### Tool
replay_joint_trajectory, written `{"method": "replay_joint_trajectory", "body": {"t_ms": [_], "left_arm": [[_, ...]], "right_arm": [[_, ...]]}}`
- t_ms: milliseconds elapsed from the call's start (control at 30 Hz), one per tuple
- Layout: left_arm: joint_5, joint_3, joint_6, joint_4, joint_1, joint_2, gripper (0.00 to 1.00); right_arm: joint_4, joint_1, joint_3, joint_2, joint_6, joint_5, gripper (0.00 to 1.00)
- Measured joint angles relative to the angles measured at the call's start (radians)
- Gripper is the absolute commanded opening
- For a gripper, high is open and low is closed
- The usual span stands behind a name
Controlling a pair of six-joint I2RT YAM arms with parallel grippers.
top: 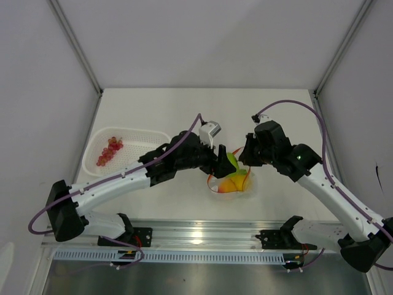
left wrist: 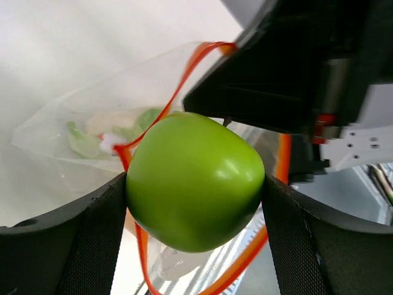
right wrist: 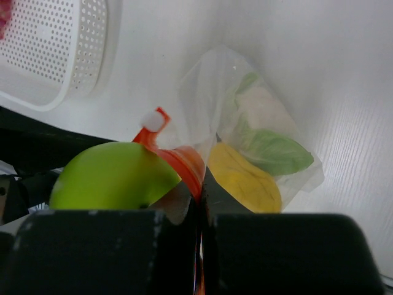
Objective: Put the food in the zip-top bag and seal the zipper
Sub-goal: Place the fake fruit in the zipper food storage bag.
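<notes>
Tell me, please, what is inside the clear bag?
Through the zip-top bag a yellow piece, a green leafy piece and a pale piece show. The right gripper hides whatever lies near the mouth.

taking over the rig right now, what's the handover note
Left tool: shut on the green apple, at the zip-top bag mouth.
Right tool: shut on the zipper, holding the mouth open.
Done: yellow piece and pale whitish piece are in the bag.
Left: drop the apple in, bag the grapes from the white basket, seal the zipper.
</notes>
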Motion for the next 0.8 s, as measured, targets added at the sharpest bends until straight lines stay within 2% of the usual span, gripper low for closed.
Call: {"method": "replay_joint_trajectory", "body": {"t_ms": [133, 167, 267, 367, 433, 533, 600, 667, 800], "left_arm": [[-0.046, 0.0, 0.018, -0.032, -0.01, 0.029, 0.21], [-0.057, 0.001, 0.023, -0.036, -0.013, 0.035, 0.33], [-0.097, 0.016, 0.026, -0.066, -0.023, 0.05, 0.5], [-0.143, 0.025, 0.026, -0.09, -0.027, 0.055, 0.6], [-0.174, 0.026, 0.029, -0.099, -0.032, 0.055, 0.61], [-0.214, 0.028, 0.051, -0.114, -0.053, 0.055, 0.69], [-0.234, 0.036, 0.062, -0.132, -0.074, 0.055, 0.96], [-0.249, 0.047, 0.075, -0.142, -0.091, 0.055, 0.99], [-0.275, 0.063, 0.08, -0.148, -0.102, 0.053, 0.99]], "right_arm": [[0.0, 0.0, 0.001, -0.002, 0.004, -0.008, 0.0], [0.0, 0.0, 0.001, -0.003, 0.004, -0.008, 0.0], [-0.001, 0.0, 0.001, -0.005, 0.005, -0.011, 0.0], [-0.001, 0.0, 0.002, -0.008, 0.005, -0.011, 0.0], [-0.002, 0.0, 0.002, -0.011, 0.005, -0.011, 0.0], [-0.005, 0.0, 0.002, -0.015, 0.005, -0.011, 0.0], [-0.006, 0.0, 0.002, -0.016, 0.006, -0.011, 0.0], [-0.007, 0.0, 0.002, -0.017, 0.007, -0.011, 0.0], [-0.008, 0.0, 0.002, -0.021, 0.007, -0.011, 0.0]]}}
